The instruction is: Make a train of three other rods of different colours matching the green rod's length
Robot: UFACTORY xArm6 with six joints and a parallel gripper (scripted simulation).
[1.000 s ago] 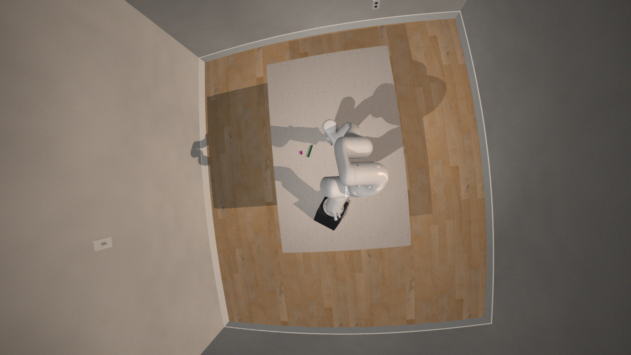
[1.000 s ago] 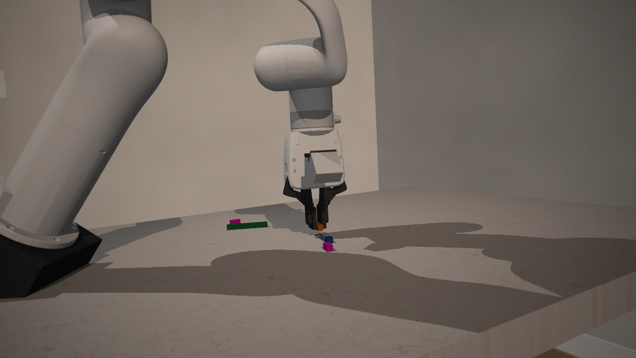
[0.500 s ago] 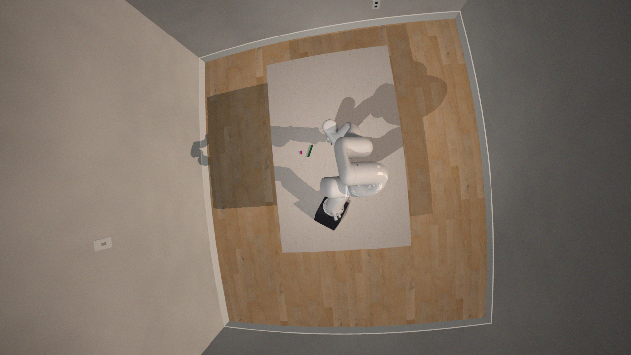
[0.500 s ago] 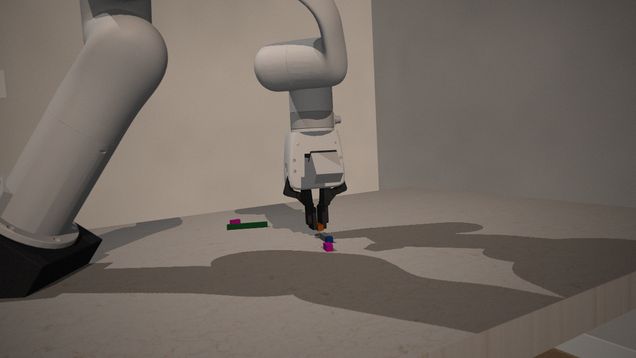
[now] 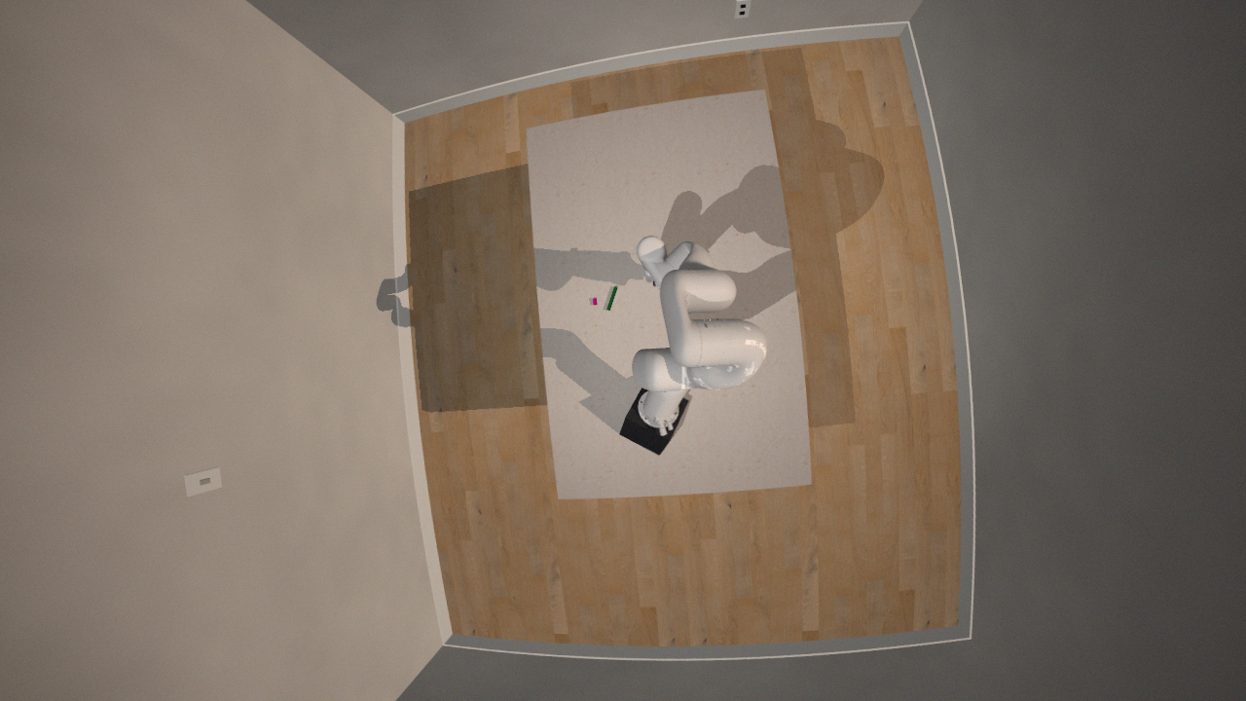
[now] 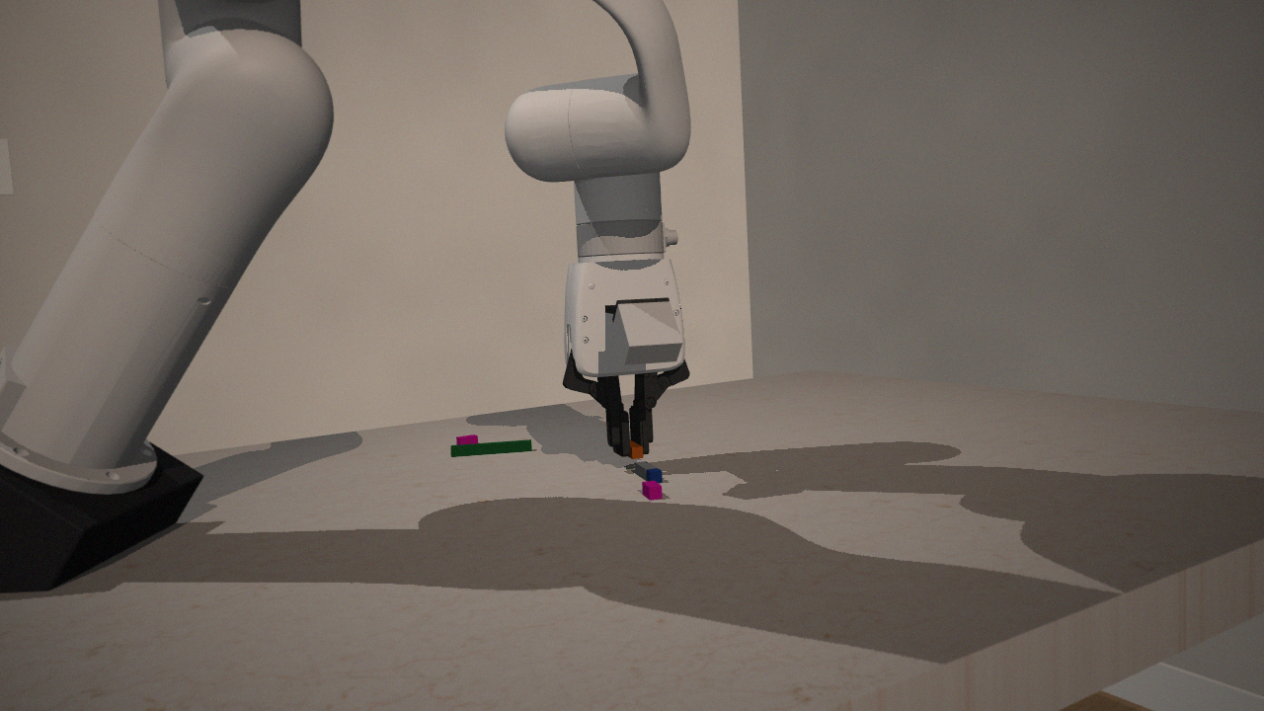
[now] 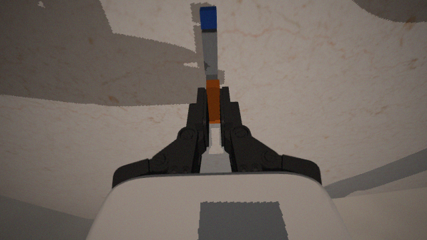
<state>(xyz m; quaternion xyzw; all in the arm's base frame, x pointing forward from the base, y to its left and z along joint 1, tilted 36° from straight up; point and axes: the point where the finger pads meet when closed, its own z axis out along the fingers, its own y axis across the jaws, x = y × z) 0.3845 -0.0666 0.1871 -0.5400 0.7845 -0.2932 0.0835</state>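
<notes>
Orange rod [image 6: 636,450] [image 7: 213,103] pinched in gripper [image 6: 631,448] [image 7: 213,100], at grey rod's [image 6: 643,468] [image 7: 210,53] end. Risk: lowering too close could shove grey and blue rod [image 6: 654,475] [image 7: 208,18] askew; crooked release could spoil line. Count: one orange, one grey, one blue, one green rod [image 5: 611,298] [image 6: 491,448], two magenta rods [image 5: 594,301] [image 6: 652,491].

Straight ahead of the orange rod [image 6: 636,450] [image 7: 213,101] in the hand [image 6: 632,446] [image 7: 213,100], the grey rod [image 6: 642,467] [image 7: 210,53] and blue rod [image 6: 654,475] [image 7: 208,18] block the way. A magenta rod [image 6: 652,491] stands near the blue one, on the side away from the hand. The green rod [image 5: 611,298] [image 6: 491,448] and another magenta rod [image 5: 594,301] [image 6: 466,439] obstruct one side; bare worktop [image 5: 653,157] [image 6: 839,424] [image 7: 317,100] leaves passage on the opposite side.
</notes>
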